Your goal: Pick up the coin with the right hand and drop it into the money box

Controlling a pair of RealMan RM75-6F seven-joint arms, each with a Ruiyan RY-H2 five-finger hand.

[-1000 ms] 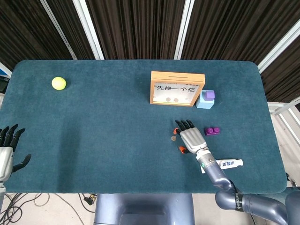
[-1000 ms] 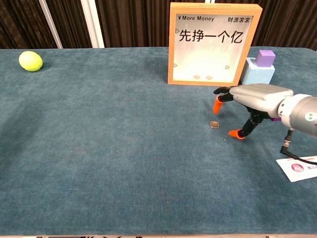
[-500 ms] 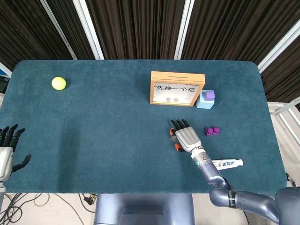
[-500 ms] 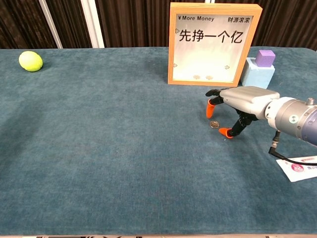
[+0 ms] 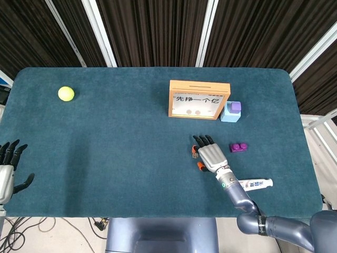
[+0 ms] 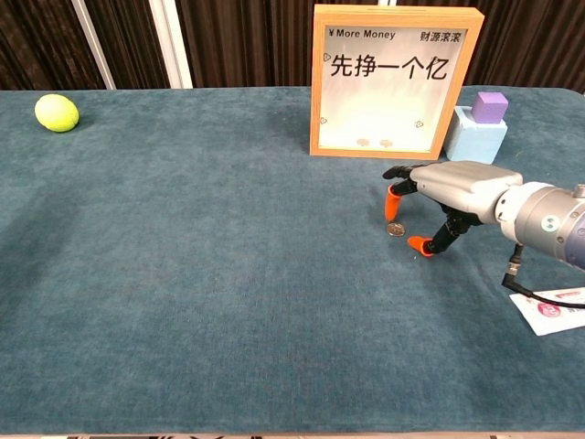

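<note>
The small coin lies flat on the teal cloth in front of the wooden money box, whose top slot shows in the head view. My right hand hovers palm down just right of the coin. One orange fingertip sits right behind the coin and the orange thumb tip is on the cloth to its front right, so the coin lies between them, not lifted. In the head view the coin shows just left of the right hand. My left hand hovers spread at the table's left edge, holding nothing.
A light blue block with a purple cube on top stands right of the box. A purple brick lies right of the hand, and a white packet near the wrist. A yellow tennis ball sits far left.
My right hand has slid left, so its finger and thumb tips now bracket the coin instead of standing to its right. The coin has not moved. The left hand is still.
</note>
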